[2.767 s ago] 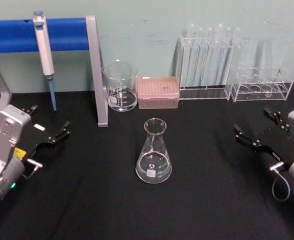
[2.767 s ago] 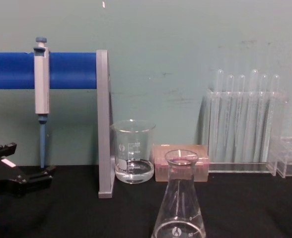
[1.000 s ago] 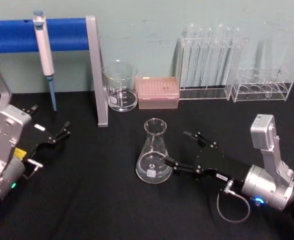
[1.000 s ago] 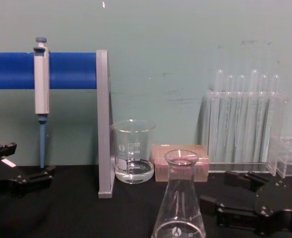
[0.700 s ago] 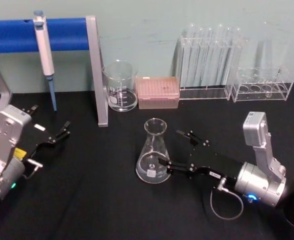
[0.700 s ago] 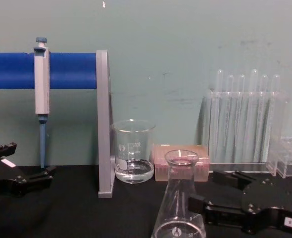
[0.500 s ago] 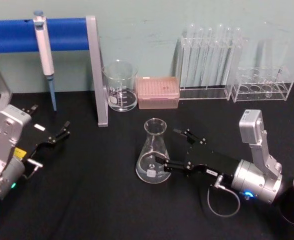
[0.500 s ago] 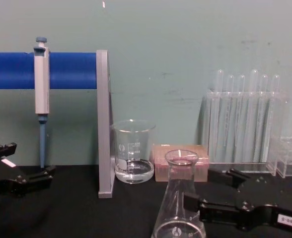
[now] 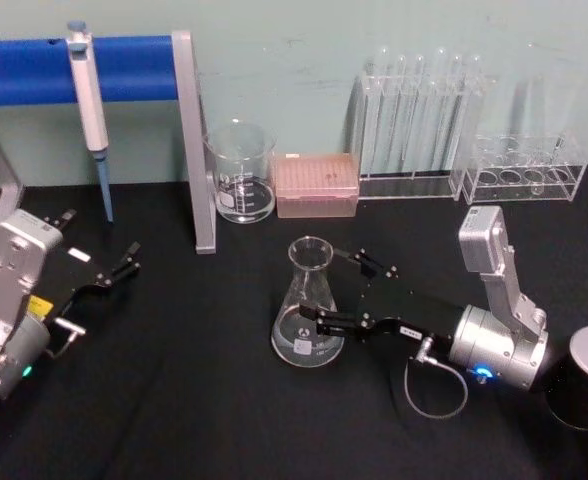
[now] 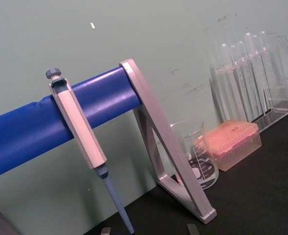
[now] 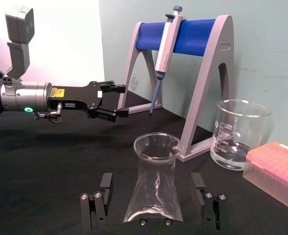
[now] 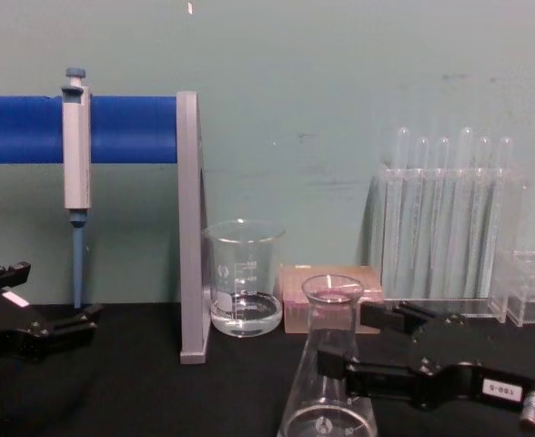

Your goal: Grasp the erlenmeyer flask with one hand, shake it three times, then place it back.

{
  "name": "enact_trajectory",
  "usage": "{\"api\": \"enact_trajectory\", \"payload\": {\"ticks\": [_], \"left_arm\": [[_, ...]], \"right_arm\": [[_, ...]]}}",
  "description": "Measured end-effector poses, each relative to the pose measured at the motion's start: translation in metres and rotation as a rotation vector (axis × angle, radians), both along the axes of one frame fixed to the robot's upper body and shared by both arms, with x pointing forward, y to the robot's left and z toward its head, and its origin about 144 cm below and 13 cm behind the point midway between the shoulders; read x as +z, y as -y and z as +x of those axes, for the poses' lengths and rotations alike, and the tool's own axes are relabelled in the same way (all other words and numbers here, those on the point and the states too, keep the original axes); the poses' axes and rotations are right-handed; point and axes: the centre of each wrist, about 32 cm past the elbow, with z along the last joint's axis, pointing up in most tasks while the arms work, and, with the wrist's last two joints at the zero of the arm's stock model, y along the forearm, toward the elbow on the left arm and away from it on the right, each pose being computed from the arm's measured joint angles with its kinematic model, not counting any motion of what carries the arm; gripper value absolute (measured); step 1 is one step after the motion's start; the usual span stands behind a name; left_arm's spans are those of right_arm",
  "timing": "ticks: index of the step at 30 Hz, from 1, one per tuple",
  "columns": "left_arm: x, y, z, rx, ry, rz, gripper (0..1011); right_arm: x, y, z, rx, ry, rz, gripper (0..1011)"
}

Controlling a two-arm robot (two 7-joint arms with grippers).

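Erlenmeyer flask point(image 9: 307, 320) is stood upright mid-desk point(image 9: 194, 400), straddled by the right claw point(image 9: 336, 290), spread wide either side of the cone, presumably so it gets clamped evenly. Left claw point(image 9: 126, 262) is parked desk-left, fingers apart.

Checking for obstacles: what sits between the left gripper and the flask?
In the head view, the stretch between the left gripper and the flask is bare black table.

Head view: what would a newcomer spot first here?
The erlenmeyer flask stands dead centre, with the right hand low at its right side, jaws open either side of the flask's body. Next comes the blue pipette stand at back left, a pipette hanging on it.
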Motion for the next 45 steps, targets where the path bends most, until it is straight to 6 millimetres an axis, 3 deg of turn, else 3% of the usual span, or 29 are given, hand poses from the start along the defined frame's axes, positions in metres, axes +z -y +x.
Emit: {"api": "enact_trajectory", "payload": {"ticks": [12, 45], "left_arm": [[0.000, 0.000, 0.000, 0.000, 0.000, 0.000, 1001], [0.000, 0.000, 0.000, 0.000, 0.000, 0.000, 1001]], "right_arm": [[0.003, -0.008, 0.012, 0.022, 0.013, 0.003, 1000], [0.004, -0.016, 0.020, 0.034, 0.002, 0.006, 1000]]}}
